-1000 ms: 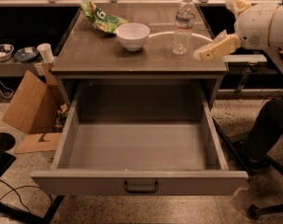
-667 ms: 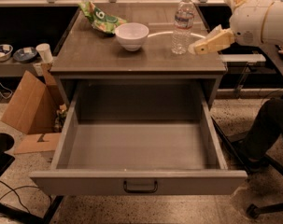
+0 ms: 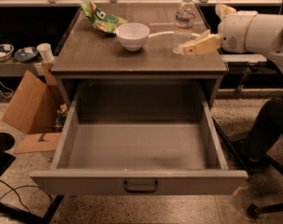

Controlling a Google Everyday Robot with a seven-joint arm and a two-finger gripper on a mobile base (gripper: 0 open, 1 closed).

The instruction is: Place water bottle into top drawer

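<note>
Nearer than a second ago, the end effector (image 3: pixel 201 29) hangs spread beside the water bottle (image 3: pixel 184 20) on the bench (image 3: pixel 85 55), gripping nothing. Label print is unreadable.

Gripper (image 3: pixel 201 28) over the right end of the desk (image 3: pixel 85 55). Two pale tan fingers (image 3: pixel 204 44), flat and wedge-shaped, tapering to blunt tips, spread well apart. Right behind the fingers, a fat, smooth white barrel of a wrist with a rounded front. Further back from the fingers, more plain white casing, shading to grey underneath.
</note>
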